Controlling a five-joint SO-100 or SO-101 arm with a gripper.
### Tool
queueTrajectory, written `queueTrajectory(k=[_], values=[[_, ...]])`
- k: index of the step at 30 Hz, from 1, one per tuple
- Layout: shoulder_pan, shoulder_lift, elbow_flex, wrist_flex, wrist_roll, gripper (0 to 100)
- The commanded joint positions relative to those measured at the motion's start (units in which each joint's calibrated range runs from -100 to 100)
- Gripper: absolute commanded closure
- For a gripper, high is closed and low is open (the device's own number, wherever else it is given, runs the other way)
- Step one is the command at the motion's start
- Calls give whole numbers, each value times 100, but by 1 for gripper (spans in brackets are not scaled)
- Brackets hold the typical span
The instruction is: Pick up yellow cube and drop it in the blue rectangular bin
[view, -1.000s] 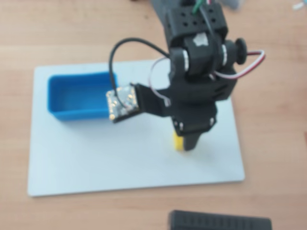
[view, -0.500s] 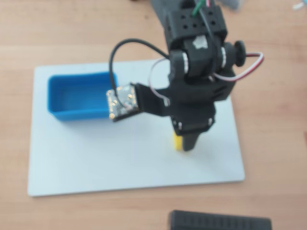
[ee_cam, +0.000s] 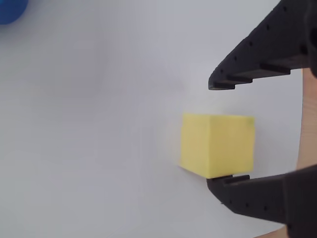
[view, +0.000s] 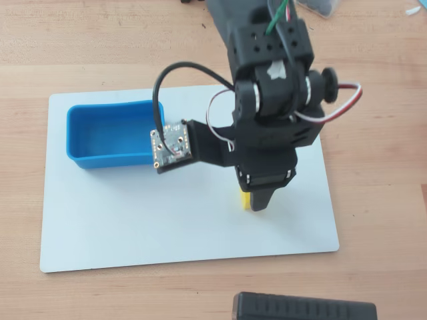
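The yellow cube (ee_cam: 217, 145) sits on the white board between my two black fingers. In the overhead view only a sliver of the cube (view: 245, 199) shows, under the gripper's tip. My gripper (ee_cam: 212, 133) is open around it. The lower finger (ee_cam: 247, 196) touches the cube's edge, and the upper finger (ee_cam: 252, 64) stands clear of it. In the overhead view the gripper (view: 257, 200) points down at the board's right half. The blue rectangular bin (view: 107, 161) stands empty at the board's upper left. A corner of the bin (ee_cam: 10, 10) shows in the wrist view.
The white board (view: 133, 227) lies on a wooden table (view: 380, 200). A black ribbed object (view: 303, 308) lies at the bottom edge. The wrist camera board (view: 171, 146) and its cable overhang the bin's right end.
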State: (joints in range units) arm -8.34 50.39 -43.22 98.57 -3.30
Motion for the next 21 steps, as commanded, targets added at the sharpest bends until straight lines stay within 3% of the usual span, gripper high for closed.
queueTrajectory(k=[1,5,10,21], values=[[-84,-18,-632,28,-73,79],[-92,-9,-714,28,-68,82],[-67,177,-914,28,-49,93],[-58,-474,-1041,135,-49,95]])
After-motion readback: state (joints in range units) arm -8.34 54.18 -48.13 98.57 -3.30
